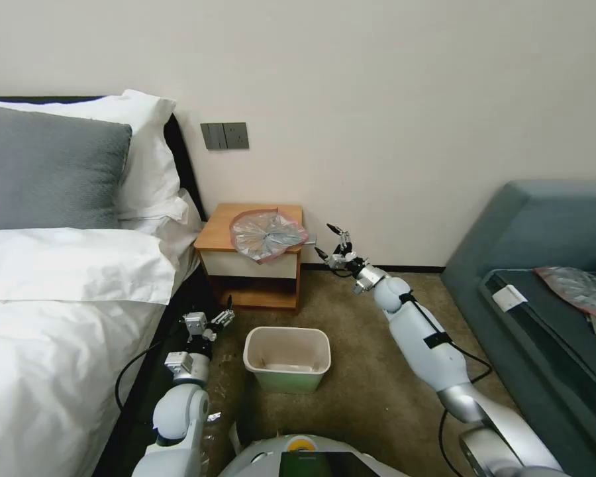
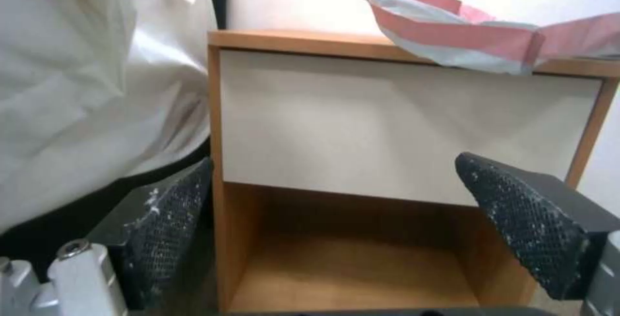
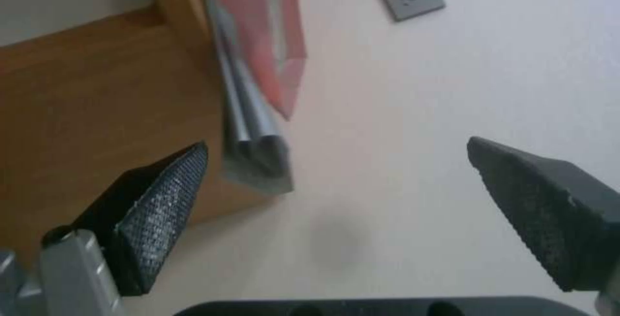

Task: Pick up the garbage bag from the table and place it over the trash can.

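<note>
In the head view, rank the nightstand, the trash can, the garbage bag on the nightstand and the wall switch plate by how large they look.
1. table, largest.
2. trash can, though it stands nearer the camera, which flatters it.
3. garbage bag.
4. wall switch plate, smallest.

Translucent grey bag [image 1: 267,234] with pink-red rim, orange-brown table [image 1: 220,233] with white drawer front, pale green bin [image 1: 287,358] cream inside, black cross-hatched fingertips [image 2: 166,224], grey pillow [image 1: 49,169], white bedding [image 1: 59,311], teal sofa [image 1: 543,218], brownish carpet [image 1: 357,344]
</note>
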Motion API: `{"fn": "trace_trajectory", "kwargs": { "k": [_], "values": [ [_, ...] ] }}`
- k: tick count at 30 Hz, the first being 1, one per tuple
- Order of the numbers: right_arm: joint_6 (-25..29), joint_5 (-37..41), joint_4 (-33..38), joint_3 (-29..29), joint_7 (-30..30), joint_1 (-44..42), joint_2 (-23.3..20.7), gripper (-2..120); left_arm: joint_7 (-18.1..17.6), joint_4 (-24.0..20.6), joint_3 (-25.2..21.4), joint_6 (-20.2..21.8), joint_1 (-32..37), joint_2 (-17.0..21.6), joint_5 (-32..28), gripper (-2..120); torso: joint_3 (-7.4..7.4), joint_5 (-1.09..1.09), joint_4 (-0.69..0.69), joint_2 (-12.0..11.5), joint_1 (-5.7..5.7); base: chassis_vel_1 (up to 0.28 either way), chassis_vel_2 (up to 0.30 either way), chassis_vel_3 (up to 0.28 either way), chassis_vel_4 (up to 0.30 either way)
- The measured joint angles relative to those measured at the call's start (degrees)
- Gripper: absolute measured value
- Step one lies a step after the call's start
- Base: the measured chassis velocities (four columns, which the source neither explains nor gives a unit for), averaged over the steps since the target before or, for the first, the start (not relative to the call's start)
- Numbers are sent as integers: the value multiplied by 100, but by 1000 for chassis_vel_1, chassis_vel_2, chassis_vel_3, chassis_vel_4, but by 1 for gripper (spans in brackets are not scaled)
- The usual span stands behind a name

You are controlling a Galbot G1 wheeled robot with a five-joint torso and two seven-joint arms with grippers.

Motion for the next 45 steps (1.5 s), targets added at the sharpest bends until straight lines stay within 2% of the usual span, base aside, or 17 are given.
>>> {"fn": "trace_trajectory", "kwargs": {
  "k": [9, 12, 15, 16, 19, 21, 24, 29, 32, 34, 35, 37, 45],
  "values": [
    [131, -310, -493, -199, 42, 350, 123, 100, -9, -23, 0, 6, 4, -54, 0, 97, 0, 0, 0, 0, 0, 0, 0, 0, 0],
    [132, -357, -584, -248, 56, 385, 143, 95, -11, -23, 5, 7, 13, -63, 3, 97, 0, 0, 0, 0, 0, 0, 0, 0, 0],
    [135, -370, -670, -270, 76, 405, 164, 82, -22, -27, 4, 6, 21, -69, 9, 97, 0, 0, -1, 0, 0, 0, 0, 0, 0],
    [135, -370, -670, -270, 76, 405, 164, 82, -22, -27, 4, 6, 21, -69, 9, 97, 0, 0, -1, 0, 0, 0, 0, 0, 0],
    [135, -368, -731, -351, 71, 468, 167, 67, -40, -28, 23, 6, 21, -91, 18, 97, 0, 0, 0, 0, 0, 0, 0, 0, 0],
    [135, -369, -753, -372, 67, 489, 172, 64, -45, -28, 34, 6, 20, -94, 24, 97, 0, 0, 0, 0, 0, 0, 0, 0, 0],
    [134, -388, -846, -389, 52, 563, 198, 48, -62, -28, 67, 6, 16, -108, 26, 98, 0, 0, 0, 0, 0, 0, 0, 0, 0],
    [132, -373, -863, -344, 42, 567, 200, 37, -71, -28, 83, 7, 23, -131, 23, 98, 0, 0, -1, 0, 0, 0, 0, 0, 0],
    [118, -319, -805, -335, 16, 550, 206, 21, -79, -38, 96, 18, 31, -132, -15, 98, 0, 1, -1, 0, -1, 0, 0, 0, 0],
    [99, -295, -759, -361, 7, 539, 217, 13, -81, -41, 102, 26, 20, -134, -24, 98, 0, 0, 0, 0, 0, 0, 0, 0, 0],
    [99, -295, -759, -361, 7, 539, 217, 13, -81, -41, 102, 26, 20, -134, -24, 98, 0, 0, 0, 0, 0, 0, 0, 0, 0],
    [81, -280, -743, -390, 1, 534, 231, 3, -84, -55, 102, 34, 15, -133, -32, 98, 0, 0, 0, 0, -1, 0, 0, 0, 0],
    [70, -266, -774, -411, 0, 541, 260, 0, -91, -95, 65, 50, 21, -121, -61, 98, 0, 0, -1, 0, -1, 0, 0, 0, 0]
  ]
}}
